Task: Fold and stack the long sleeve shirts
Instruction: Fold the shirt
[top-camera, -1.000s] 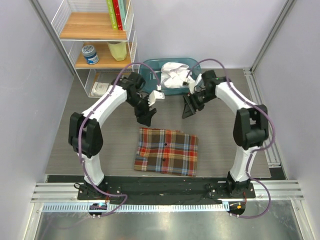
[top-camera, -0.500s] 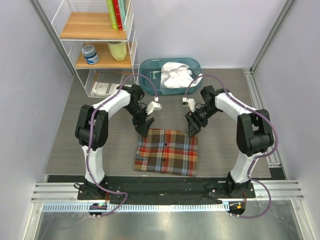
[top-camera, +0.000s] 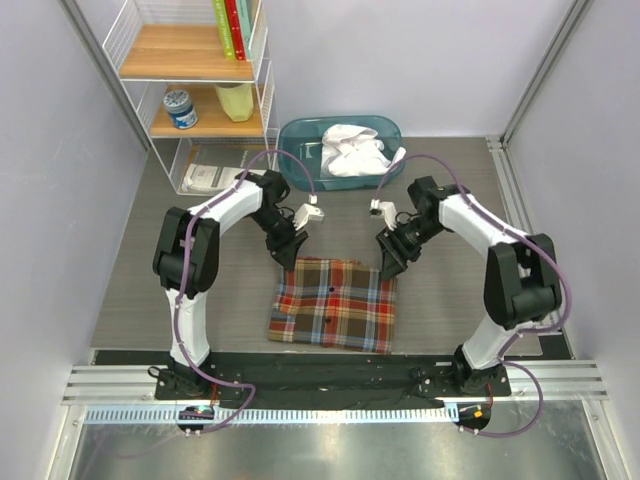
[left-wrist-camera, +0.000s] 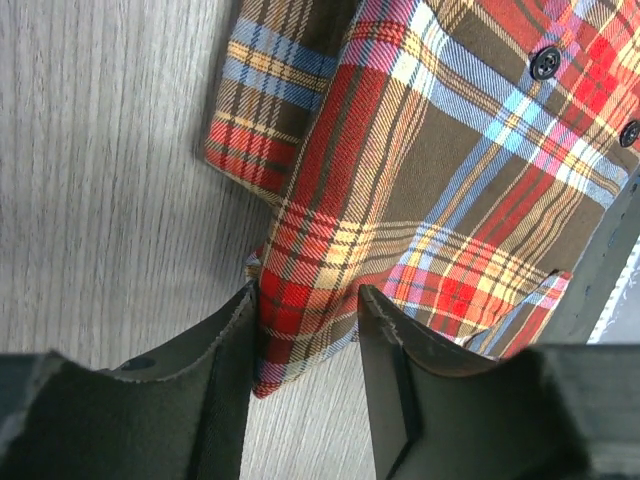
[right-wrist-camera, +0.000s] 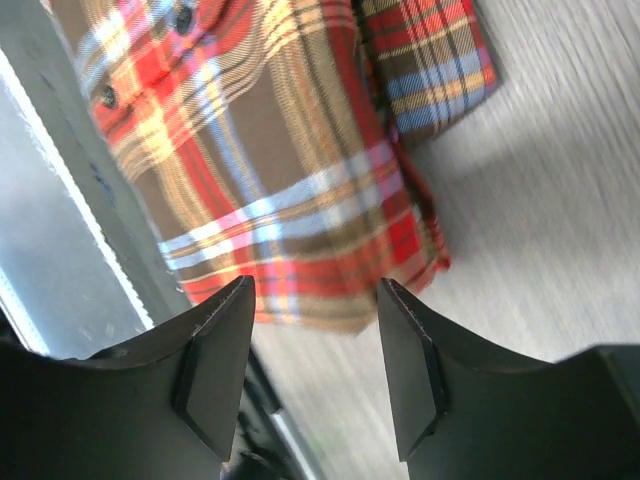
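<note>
Top external: left gripper (top-camera: 286, 256) and right gripper (top-camera: 389, 262) have dropped, jaws apart astride shirt (top-camera: 333, 306) corners, ready to pinch.

plaid shirt (left-wrist-camera: 440, 190): cropped by both wrist views' edges; blurred in the right one
white shirt (top-camera: 352, 150): sleeves indistinguishable
jar (top-camera: 181, 108) label: unreadable

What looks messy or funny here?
The white shirt lies crumpled in the teal bin, one bit poking over its right rim. The plaid shirt on the table is folded, but sits a little crooked, and its layers don't line up at the far corners. Nothing looks spilled or broken.
</note>
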